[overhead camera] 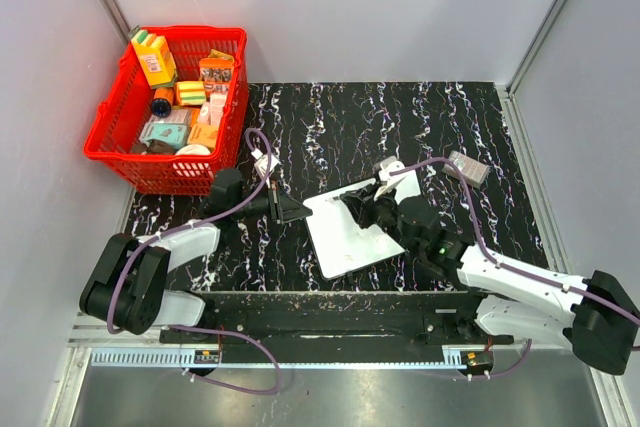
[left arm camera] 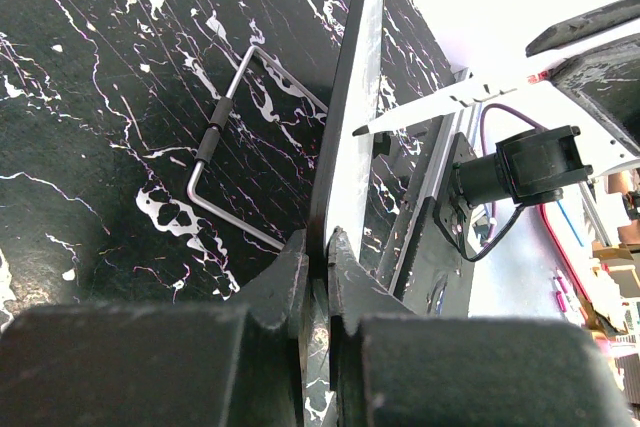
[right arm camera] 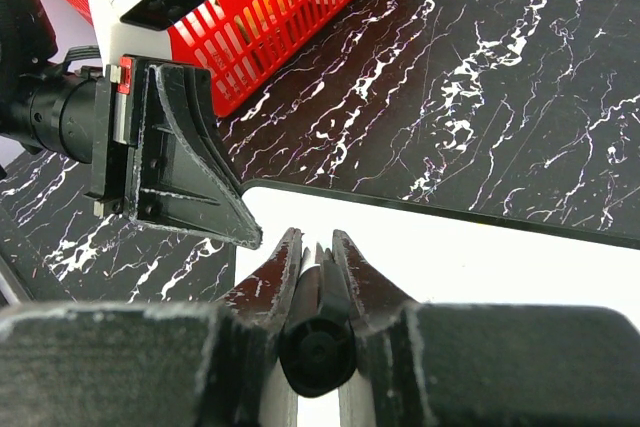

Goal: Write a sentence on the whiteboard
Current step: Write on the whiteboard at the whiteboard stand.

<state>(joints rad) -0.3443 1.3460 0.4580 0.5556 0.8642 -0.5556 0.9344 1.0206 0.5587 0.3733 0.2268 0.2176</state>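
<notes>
One thin white rectangular whiteboard lies mid-table on the black marbled tabletop, its face apparently blank from overhead. Two grippers attend it: the left gripper pinches its left edge, and the right gripper clamps one dark marker above it. One red plastic basket stands at the far left corner.

The whiteboard, blank and white, lies askew on the black marbled table.

Robot lab: walled cell w/ bolted arms.
</notes>
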